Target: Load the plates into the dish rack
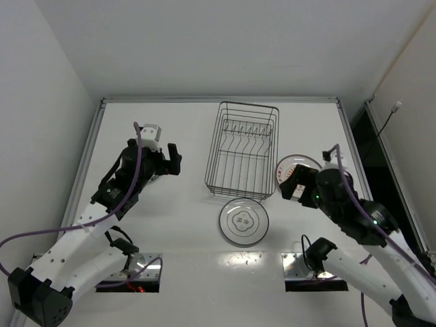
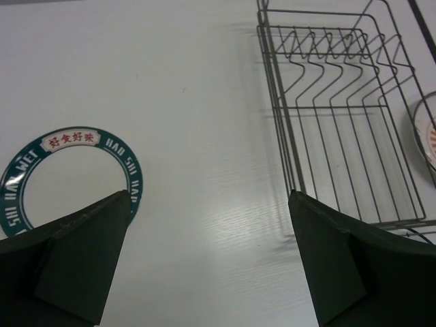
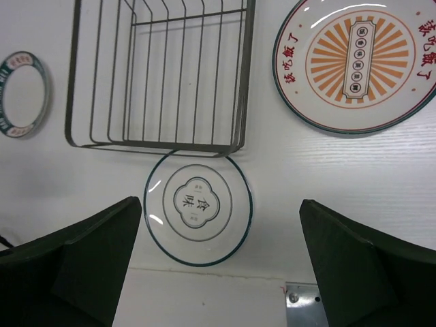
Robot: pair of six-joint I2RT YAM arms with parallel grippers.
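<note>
Both hands hang open above the bench (image 1: 178, 208), gripping nothing: the left hand (image 1: 172, 159) left of the dish rack (image 1: 242, 146), the right hand (image 1: 291, 184) over the near edge of the orange plate (image 3: 357, 65). That plate lies flat just right of the rack, apart from it. A grey plate (image 1: 243, 221) lies flat at the rack's near end, its rim seemingly touching the wire. Under the left arm lies what looks like a smaller green-rimmed plate (image 2: 129, 174), well left of the rack.
</note>
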